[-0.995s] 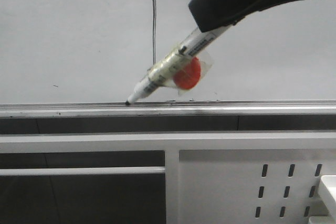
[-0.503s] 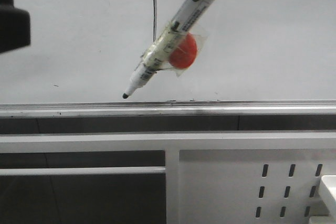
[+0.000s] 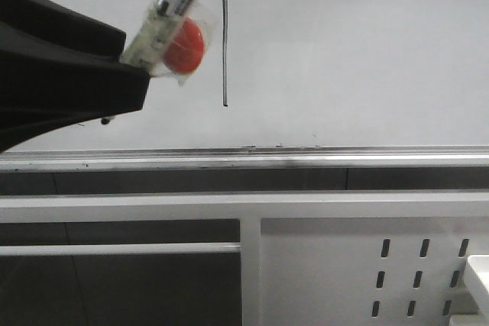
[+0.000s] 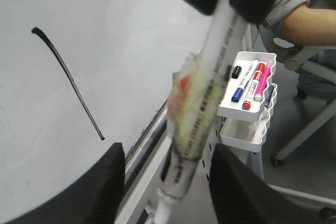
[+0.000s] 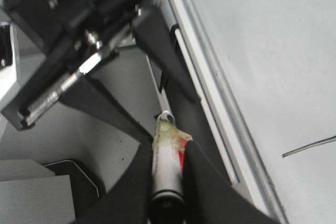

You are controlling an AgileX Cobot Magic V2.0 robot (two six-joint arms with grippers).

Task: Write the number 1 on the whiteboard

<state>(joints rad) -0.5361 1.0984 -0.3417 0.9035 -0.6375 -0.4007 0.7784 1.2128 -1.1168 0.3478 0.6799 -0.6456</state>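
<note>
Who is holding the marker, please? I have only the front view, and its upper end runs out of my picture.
Observer: The right gripper is shut on the marker; the right wrist view shows the barrel between its fingers.
Operator: Thank you. Is the other arm's gripper closed on it too?
Observer: No. The left gripper is open, and the marker passes between its fingers.
Operator: Good. Are there any spare pens nearby?
Observer: Yes. The left wrist view shows a white tray holding several coloured pens.
</note>
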